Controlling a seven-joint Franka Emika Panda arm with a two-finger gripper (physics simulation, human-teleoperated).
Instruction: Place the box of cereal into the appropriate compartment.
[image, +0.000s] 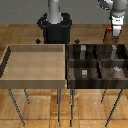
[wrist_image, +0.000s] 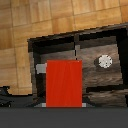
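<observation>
Carry step: the claw (image: 112, 34) grips the box of cereal (image: 107, 35) above the divided bin's (image: 70, 67) far right corner.
Next, lower it into the compartment (image: 80, 52) with the tall grey block (image: 83, 50); the wrist view alone shows the box (wrist_image: 64, 84) filling the grip over dark sections.

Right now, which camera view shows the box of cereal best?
The wrist view: the box of cereal fills its middle, a plain red face above the divided bin. In the exterior view only a small red sliver shows beside the gripper.
</observation>
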